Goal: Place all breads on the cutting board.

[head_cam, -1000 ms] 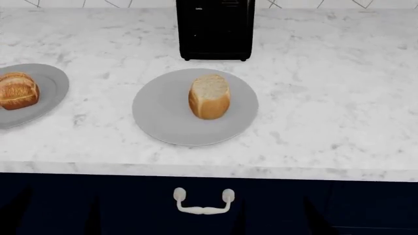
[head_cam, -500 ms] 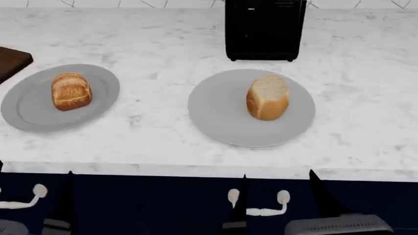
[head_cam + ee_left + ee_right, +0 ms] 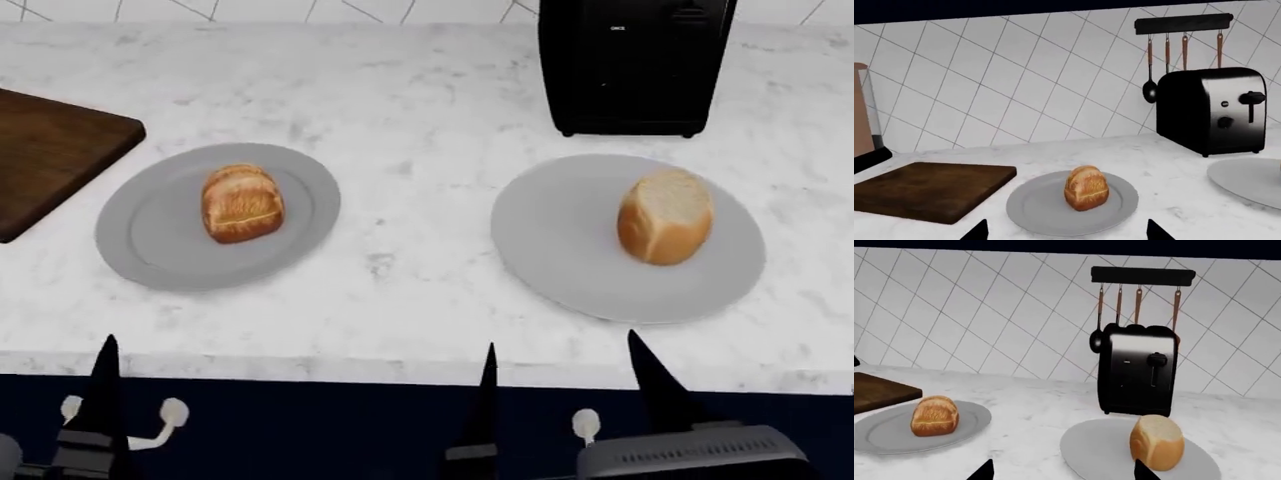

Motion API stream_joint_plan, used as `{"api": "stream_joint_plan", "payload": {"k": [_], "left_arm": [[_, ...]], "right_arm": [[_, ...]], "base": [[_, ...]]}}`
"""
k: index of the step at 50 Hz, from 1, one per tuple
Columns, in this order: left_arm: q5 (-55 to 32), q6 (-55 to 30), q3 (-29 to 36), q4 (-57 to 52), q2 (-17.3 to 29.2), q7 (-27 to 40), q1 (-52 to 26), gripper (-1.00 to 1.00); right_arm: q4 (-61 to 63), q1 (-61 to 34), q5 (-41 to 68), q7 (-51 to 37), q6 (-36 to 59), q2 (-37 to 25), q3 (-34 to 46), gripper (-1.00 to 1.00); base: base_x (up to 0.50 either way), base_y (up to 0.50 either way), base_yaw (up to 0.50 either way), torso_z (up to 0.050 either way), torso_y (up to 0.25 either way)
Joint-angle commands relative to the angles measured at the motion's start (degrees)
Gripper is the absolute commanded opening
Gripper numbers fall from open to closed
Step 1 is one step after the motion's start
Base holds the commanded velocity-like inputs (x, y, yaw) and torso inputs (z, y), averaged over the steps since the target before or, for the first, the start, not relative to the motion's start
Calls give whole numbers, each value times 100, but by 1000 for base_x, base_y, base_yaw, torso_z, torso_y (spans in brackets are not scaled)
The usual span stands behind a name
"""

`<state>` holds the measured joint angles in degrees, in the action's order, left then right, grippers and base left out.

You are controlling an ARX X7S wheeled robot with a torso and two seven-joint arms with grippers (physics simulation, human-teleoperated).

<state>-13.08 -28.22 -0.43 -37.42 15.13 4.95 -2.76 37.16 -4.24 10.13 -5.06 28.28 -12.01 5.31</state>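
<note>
The head view has swung left: the cutting board shows more, and both hands' fingertips rise higher.

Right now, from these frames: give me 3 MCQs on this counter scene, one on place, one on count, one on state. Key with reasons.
1. Where does the crusty roll sit?
A. on the cutting board
B. on the grey plate nearest the cutting board
C. on top of the toaster

2. How many round grey plates are on the counter?
A. one
B. two
C. three

3. What is the state of the cutting board?
A. bare, no bread on it
B. holds the loaf chunk
C. holds both breads

Key:
1 B: the crusty roll rests on the plate beside the cutting board.
2 B: the head view shows that plate and a second plate under the loaf chunk, in front of the toaster.
3 A: the visible part of the board carries nothing in the head and left wrist views; both breads are on plates.
</note>
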Motion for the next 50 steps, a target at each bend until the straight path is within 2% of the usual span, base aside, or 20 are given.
{"api": "stream_joint_plan", "payload": {"k": [1,10,33,35,37,40,43,50], "left_arm": [[-214,-181,-212,-59,-4,92,-41,100],[-267,-135,-262,-47,12,113,-10,100],[-328,-474,-430,-136,276,231,-200,100],[-557,-932,-523,-69,460,114,-500,100],[-965,-1574,-620,-198,919,-237,-1049,100],[-1122,-2327,-468,-91,1445,-454,-1724,100],[-1544,-2962,-578,22,1656,-687,-2418,100],[-1935,-3777,133,842,2208,-1507,-3708,100]], "right_arm": [[209,-178,-135,-74,269,-123,203,100],[303,-324,-253,-82,448,-188,491,100],[436,-499,-63,-118,625,-211,453,100],[496,-591,39,-129,838,-184,399,100],[555,-718,155,-74,951,-182,360,100],[586,-938,253,-50,1169,-189,332,100],[690,-1102,271,-65,1393,-240,332,100],[772,-1264,319,-130,1650,-266,287,100]], "base": [[500,0,0,0,0],[500,0,0,0,0],[500,0,0,0,1],[344,0,0,0,0],[0,0,0,0,0],[0,0,0,0,0],[0,0,0,0,0],[0,0,0,0,0]]}}
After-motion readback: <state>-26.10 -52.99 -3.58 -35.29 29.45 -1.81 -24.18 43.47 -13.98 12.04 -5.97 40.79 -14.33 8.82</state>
